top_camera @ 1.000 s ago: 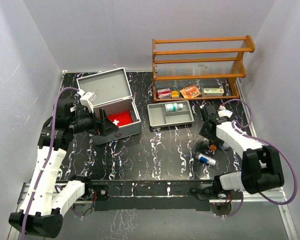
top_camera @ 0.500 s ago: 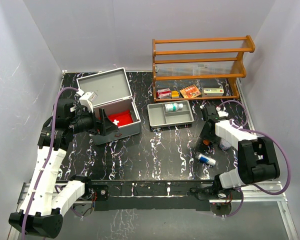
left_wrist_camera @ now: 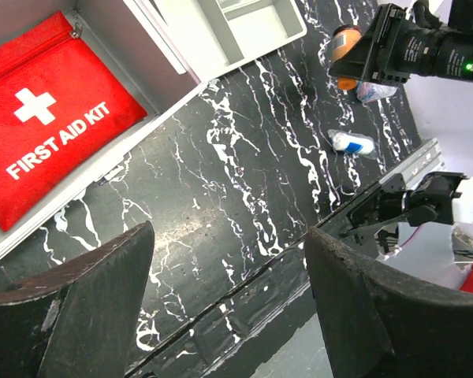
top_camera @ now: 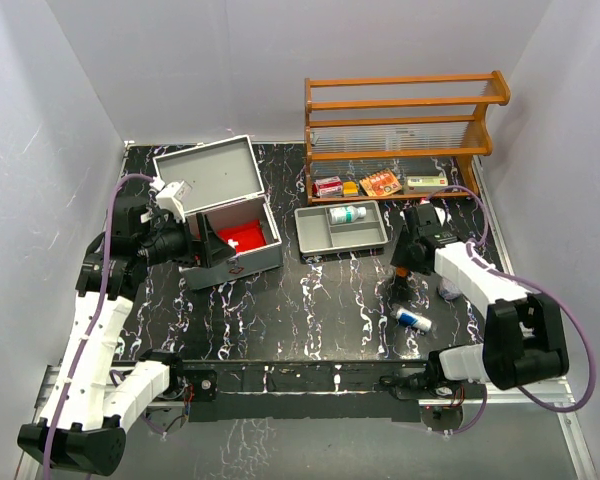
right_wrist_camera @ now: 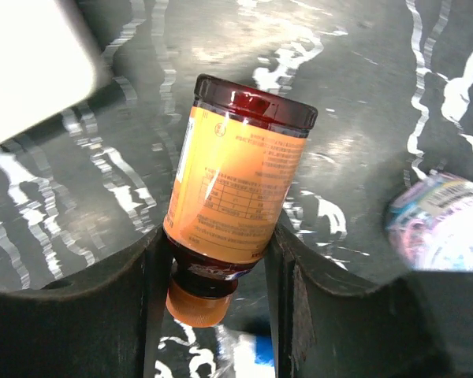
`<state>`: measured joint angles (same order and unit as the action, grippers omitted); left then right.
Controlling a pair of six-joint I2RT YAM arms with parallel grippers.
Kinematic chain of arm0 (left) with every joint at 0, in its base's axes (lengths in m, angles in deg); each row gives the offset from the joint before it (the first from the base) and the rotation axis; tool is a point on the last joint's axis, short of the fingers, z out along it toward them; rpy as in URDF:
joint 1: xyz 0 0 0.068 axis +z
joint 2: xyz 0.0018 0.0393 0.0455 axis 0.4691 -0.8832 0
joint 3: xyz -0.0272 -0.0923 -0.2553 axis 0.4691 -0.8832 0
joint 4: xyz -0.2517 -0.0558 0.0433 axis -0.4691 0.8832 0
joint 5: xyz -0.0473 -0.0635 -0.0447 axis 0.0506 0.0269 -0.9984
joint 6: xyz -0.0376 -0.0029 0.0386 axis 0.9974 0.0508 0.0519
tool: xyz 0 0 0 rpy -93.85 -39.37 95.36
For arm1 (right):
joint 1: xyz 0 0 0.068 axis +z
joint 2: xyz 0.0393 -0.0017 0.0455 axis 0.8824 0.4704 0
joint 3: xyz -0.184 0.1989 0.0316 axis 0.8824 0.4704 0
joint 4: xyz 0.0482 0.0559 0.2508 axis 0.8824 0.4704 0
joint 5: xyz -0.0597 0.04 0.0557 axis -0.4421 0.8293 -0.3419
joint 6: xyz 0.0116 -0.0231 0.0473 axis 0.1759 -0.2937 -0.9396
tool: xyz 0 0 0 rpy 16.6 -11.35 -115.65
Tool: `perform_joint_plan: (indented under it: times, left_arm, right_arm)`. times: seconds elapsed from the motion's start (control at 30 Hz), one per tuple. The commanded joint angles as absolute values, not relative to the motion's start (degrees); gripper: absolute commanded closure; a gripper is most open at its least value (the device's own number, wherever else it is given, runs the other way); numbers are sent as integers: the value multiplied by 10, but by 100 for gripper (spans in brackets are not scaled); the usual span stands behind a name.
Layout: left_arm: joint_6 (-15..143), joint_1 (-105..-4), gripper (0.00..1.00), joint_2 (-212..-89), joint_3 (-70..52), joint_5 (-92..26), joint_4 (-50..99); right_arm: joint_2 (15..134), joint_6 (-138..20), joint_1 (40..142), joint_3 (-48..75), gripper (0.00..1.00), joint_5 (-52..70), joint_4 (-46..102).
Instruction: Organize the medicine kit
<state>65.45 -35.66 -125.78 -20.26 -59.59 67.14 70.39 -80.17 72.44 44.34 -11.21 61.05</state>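
Grips an orange-labelled bottle [right_wrist_camera: 236,201] in the right claw [right_wrist_camera: 214,244]; holds the left claw [left_wrist_camera: 229,236] released near the open medicine kit [top_camera: 208,176].

Clamps the bottle at its neck end between both fingers of the right claw, orange cap toward the wrist and dark base pointing away, over the right side of the black marbled table [top_camera: 310,300], near a small white-and-blue bottle [top_camera: 413,319] lying flat. Spreads the left claw wide with nothing between the fingers, over bare table just in front of the kit. Shows the kit at the left rear of the table, lid raised, a red first-aid pouch [left_wrist_camera: 39,142] flat inside. Shows a grey divided tray [top_camera: 315,228] right of the kit with a white bottle [top_camera: 348,213] in one compartment, and a wooden rack [top_camera: 405,130] behind the tray.
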Motion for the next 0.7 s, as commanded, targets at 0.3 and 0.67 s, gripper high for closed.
perform_joint_plan:
  times: [0.3,0.67]
  left_arm:
    - [937,-365,25,-1273,-286,-742,388]
    - [1143,-509,14,-1351,-336,-666,193]
  right_arm:
    - [575,-717,828,388,85,348,424]
    - [567,-708,928,340,84,524,381]
